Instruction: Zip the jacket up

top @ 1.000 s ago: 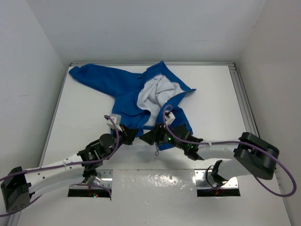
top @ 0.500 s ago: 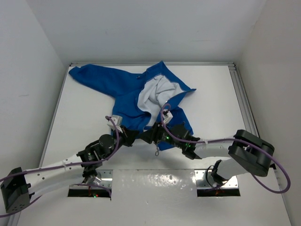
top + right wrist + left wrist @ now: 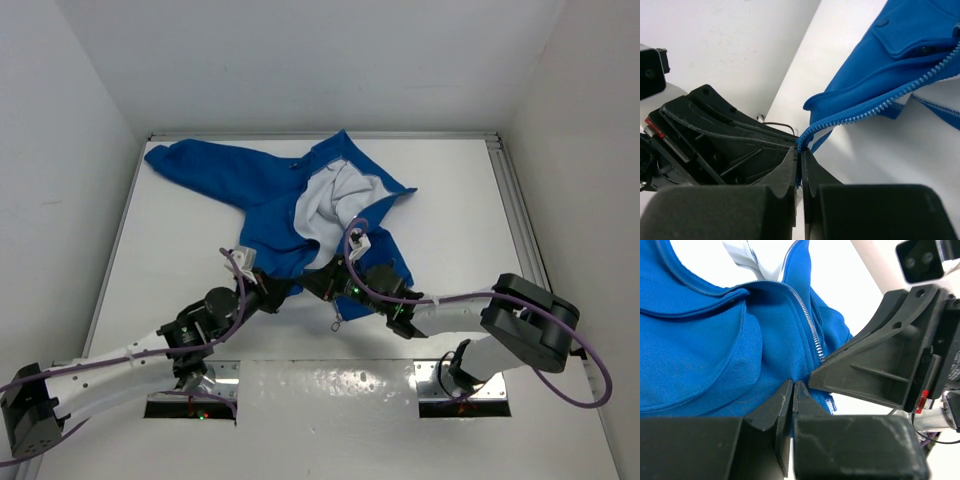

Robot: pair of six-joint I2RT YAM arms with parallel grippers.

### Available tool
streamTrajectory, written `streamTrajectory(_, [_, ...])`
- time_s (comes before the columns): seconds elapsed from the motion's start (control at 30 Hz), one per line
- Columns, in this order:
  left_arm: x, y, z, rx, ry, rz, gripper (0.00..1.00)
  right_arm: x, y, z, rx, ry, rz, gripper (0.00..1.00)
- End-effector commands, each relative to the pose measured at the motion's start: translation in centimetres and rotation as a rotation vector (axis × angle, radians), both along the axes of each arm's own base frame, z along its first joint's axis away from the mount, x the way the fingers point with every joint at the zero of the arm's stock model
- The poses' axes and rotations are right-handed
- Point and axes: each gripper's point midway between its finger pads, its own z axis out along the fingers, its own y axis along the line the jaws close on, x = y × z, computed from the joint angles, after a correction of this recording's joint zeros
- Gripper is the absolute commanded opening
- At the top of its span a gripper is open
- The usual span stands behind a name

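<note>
The jacket (image 3: 268,218) lies crumpled on the far half of the white table (image 3: 460,220). Its body runs from the far edge back toward my bases, with the bottom end nearest me. One sleeve (image 3: 195,162) stretches off toward the far-left corner, so the whole spread runs diagonally from far left to near centre. The front is parted and the pale lining (image 3: 332,203) faces up near the middle. My left gripper (image 3: 276,291) and right gripper (image 3: 318,283) meet at that near bottom end, just beside each other and pointing in from opposite sides. In the left wrist view, my left fingertips (image 3: 785,392) are pressed together with blue fabric bunched right at their tips. One row of zipper teeth (image 3: 807,322) runs down past them to the bottom corner, just beside my other gripper's dark finger (image 3: 865,372). In the right wrist view, my right fingertips (image 3: 792,162) are clamped on the lower end of that same toothed edge (image 3: 880,107), which climbs away to the upper right.
</note>
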Motion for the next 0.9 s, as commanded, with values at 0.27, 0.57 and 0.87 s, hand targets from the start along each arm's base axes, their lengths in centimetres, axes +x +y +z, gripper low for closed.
streamTrajectory(0.27, [-1.7,-1.0,1.8,-0.145,0.028,-0.079,0.41,0.5,-0.4,4.1,0.195,-0.051,-0.04,0.0])
streamTrajectory(0.57, [-1.3,-1.1,1.7,-0.161,0.023,-0.06,0.42,-0.2,-0.4,5.1,0.299,-0.017,0.016,0.0])
streamTrajectory(0.87, [-0.3,-1.0,2.1,-0.142,-0.019,-0.027,0.36,-0.5,-0.9,5.1,0.325,0.007,0.03,0.0])
